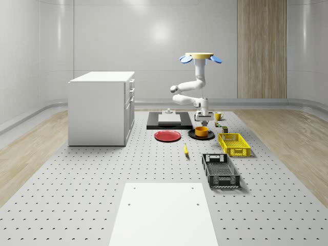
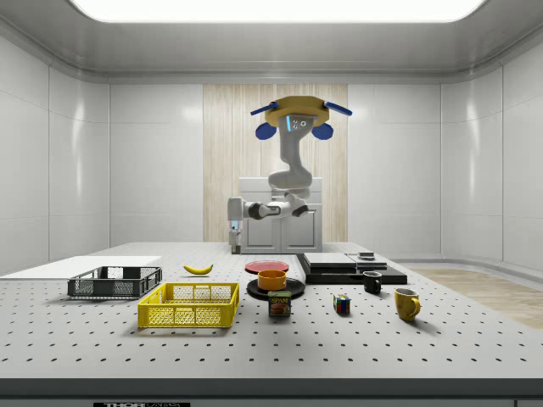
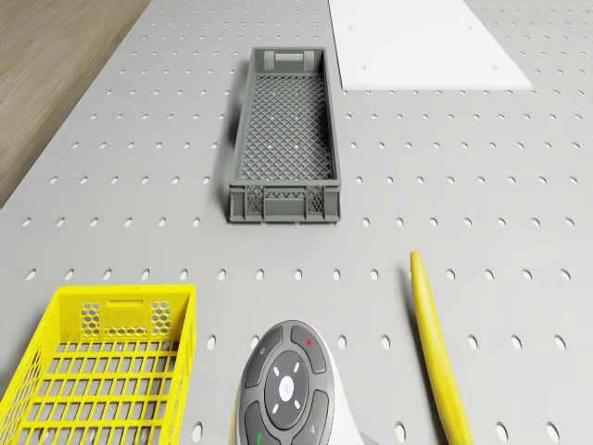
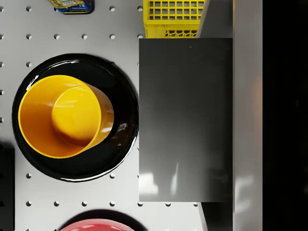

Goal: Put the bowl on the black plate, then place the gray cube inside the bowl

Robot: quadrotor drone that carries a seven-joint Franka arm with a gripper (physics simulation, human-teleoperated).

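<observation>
Whole-scene: high, far. Side: low. Both share table (image 1: 77, 174). Wrist: close, straight down.

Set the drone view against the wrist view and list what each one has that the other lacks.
Drone view, of the two: gray crate, banana, white sheet. Wrist view, of the two: orange bowl sitting on the black plate, a red plate at the edge, a can. Shared: yellow basket and the perforated table.
</observation>
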